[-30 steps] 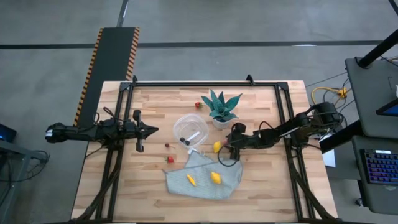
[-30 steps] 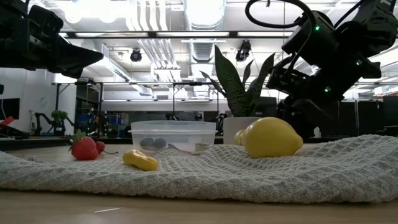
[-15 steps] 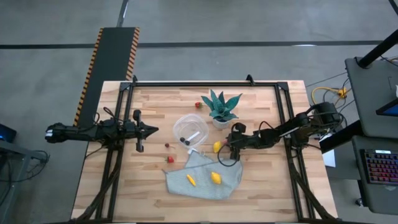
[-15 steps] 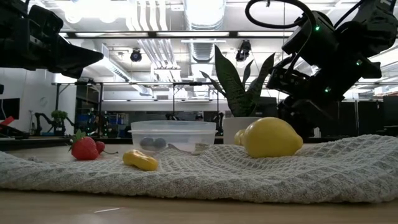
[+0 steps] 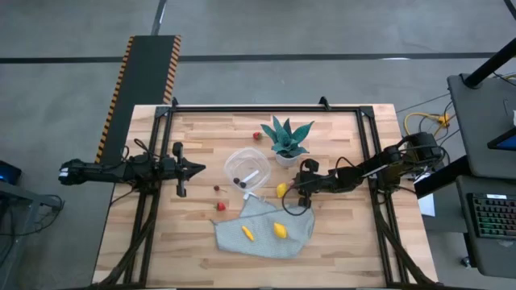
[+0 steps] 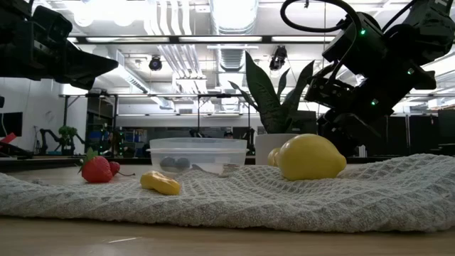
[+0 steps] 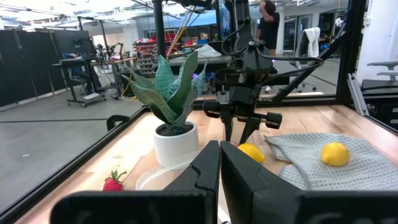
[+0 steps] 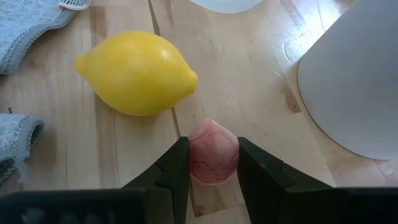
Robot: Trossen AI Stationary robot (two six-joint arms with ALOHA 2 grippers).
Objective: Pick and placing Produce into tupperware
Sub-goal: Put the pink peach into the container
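Now your right gripper (image 8: 213,163) sits low on table beside white plant pot (image 8: 354,81), fingers clamped on small pink-red fruit (image 8: 213,152); yellow lemon (image 8: 135,73) lies just beside it on bare wood. Tupperware (image 5: 247,167) stands near, dark round pieces inside. Your left gripper (image 7: 219,169) waits well apart, fingers pressed together.

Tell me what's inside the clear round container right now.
The tupperware holds a few dark round pieces near its bottom and a pale strip. The cloth covers its base in the low view, so an exact count is unclear.
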